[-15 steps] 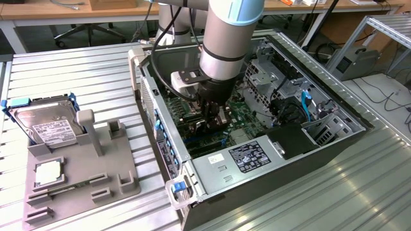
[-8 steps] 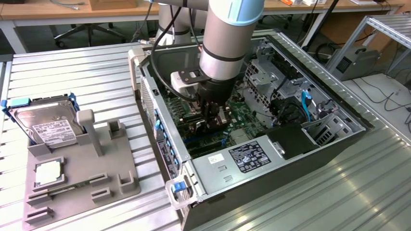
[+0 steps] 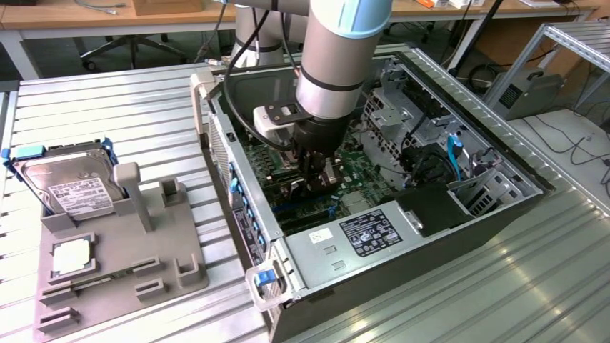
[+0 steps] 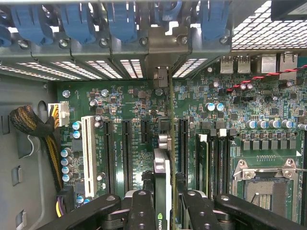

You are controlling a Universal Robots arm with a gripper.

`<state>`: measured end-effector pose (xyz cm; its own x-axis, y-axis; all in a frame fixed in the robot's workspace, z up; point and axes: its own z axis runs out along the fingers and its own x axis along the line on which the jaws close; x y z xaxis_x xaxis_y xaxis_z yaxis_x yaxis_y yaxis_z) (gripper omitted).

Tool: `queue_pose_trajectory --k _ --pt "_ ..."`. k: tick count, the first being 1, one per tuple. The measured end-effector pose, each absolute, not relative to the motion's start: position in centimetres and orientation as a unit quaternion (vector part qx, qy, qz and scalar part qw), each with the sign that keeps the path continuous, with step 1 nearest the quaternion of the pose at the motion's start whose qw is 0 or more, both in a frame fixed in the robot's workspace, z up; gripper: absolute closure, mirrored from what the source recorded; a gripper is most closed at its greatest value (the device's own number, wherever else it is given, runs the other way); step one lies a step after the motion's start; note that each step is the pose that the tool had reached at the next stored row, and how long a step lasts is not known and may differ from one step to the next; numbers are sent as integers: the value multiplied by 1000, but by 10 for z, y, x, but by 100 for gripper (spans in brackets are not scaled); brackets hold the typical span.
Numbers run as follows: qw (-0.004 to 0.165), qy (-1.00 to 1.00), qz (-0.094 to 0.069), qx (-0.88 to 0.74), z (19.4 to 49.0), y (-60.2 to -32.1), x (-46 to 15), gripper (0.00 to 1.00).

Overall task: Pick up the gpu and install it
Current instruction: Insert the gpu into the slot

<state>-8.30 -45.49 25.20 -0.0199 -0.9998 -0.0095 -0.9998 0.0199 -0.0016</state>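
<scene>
From outside we see the ribbed metal counter (image 3: pixel 476 286) carrying an open computer case (image 3: pixel 401 286), which lies on its side across the counter's middle. The arm (image 3: pixel 333 64) reaches straight down into it. A grey fixture tray (image 3: pixel 124 279) sits near the counter's edge at the exterior view's left, with a hard drive (image 3: pixel 71 182) standing at its far end.

In that view the gripper (image 3: pixel 319 175) is low inside the case, over the motherboard (image 3: pixel 358 168), and we cannot make out there what it carries. The wrist view shows this: the gripper (image 4: pixel 162 191) is closed narrowly on the gpu (image 4: pixel 162 167), with a black finger (image 4: pixel 141 206) pressed to one face of the card and another to the opposite face.

We see the gpu edge-on, upright above the motherboard (image 4: pixel 249 110). It stands between two black expansion slots, in line with the slotted rear panel under the blue latches (image 4: pixel 76 21). Whether its edge is seated in a slot we cannot tell. A white slot (image 4: pixel 88 148) and the processor socket (image 4: pixel 266 184) lie well to either side.
</scene>
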Motion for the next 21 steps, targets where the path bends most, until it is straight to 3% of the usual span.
queue_pose_trajectory --k 21 --pt "4 714 3 -700 250 -455 -84 73"
